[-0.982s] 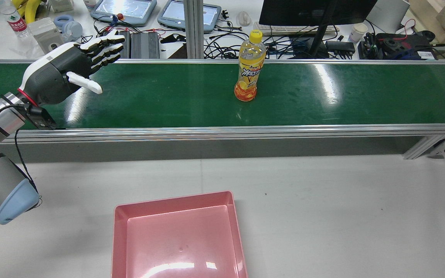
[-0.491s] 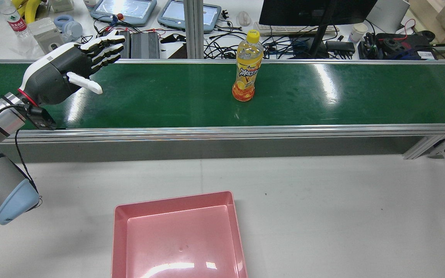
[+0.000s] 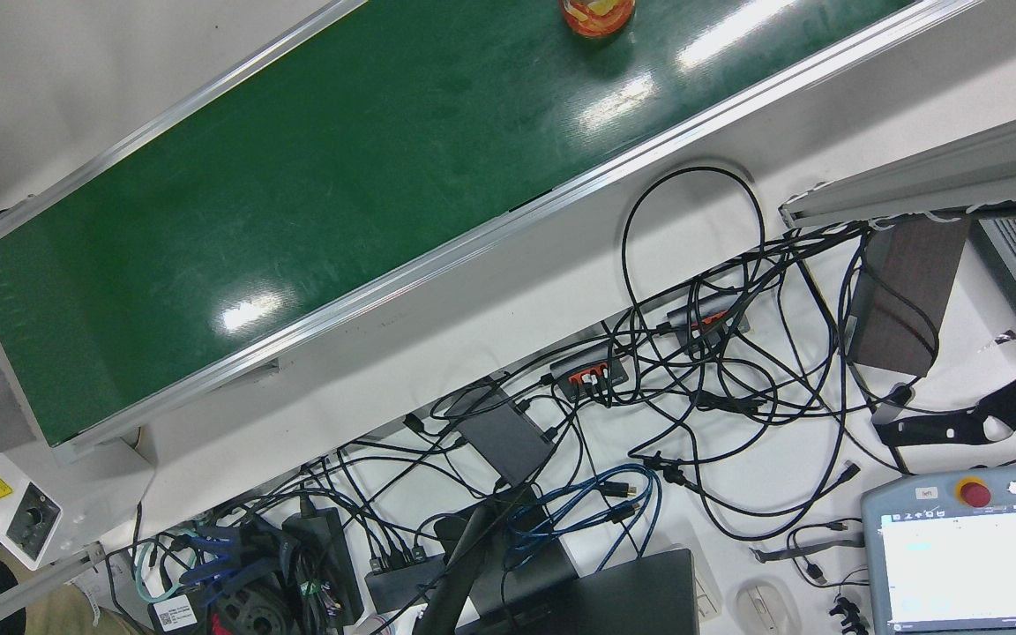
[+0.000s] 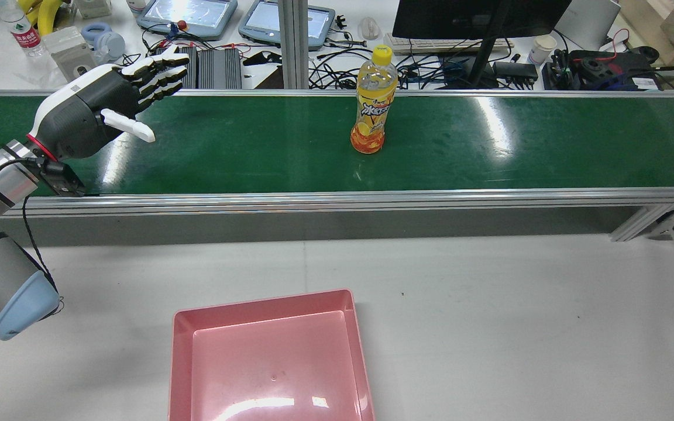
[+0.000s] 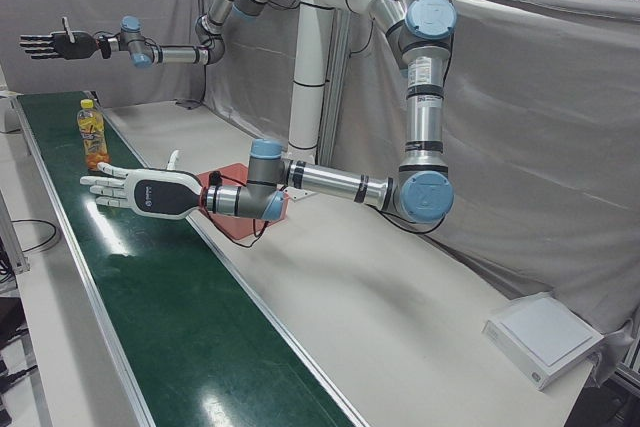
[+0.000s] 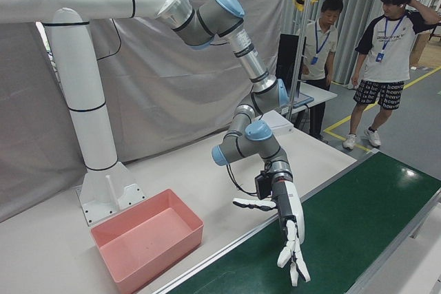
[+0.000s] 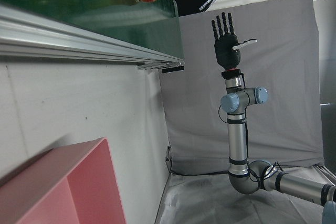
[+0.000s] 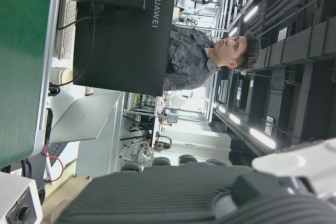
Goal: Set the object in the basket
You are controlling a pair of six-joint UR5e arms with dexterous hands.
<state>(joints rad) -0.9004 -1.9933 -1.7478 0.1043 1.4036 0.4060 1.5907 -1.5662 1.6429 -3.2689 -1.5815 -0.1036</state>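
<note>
The bottle [image 4: 374, 104], yellow and orange with a yellow cap, stands upright on the green belt [image 4: 255, 146], well apart from my left hand [image 4: 88, 112], whose fingers [image 4: 158, 73] are spread wide, holding nothing.

A monitor [image 4: 477, 17], tangled cables [image 3: 693, 388] and what looks like a teach pendant [image 3: 971, 556] crowd the desk.

We see, rear view: bottle [image 4: 374, 100] upright on conveyor belt [image 4: 489, 146], near its middle. Left hand [image 4: 92, 110] over belt's left end, well apart from bottle. Basket [image 4: 270, 356] on table [image 4: 518, 321] before belt, between hand and bottle sideways.
</note>
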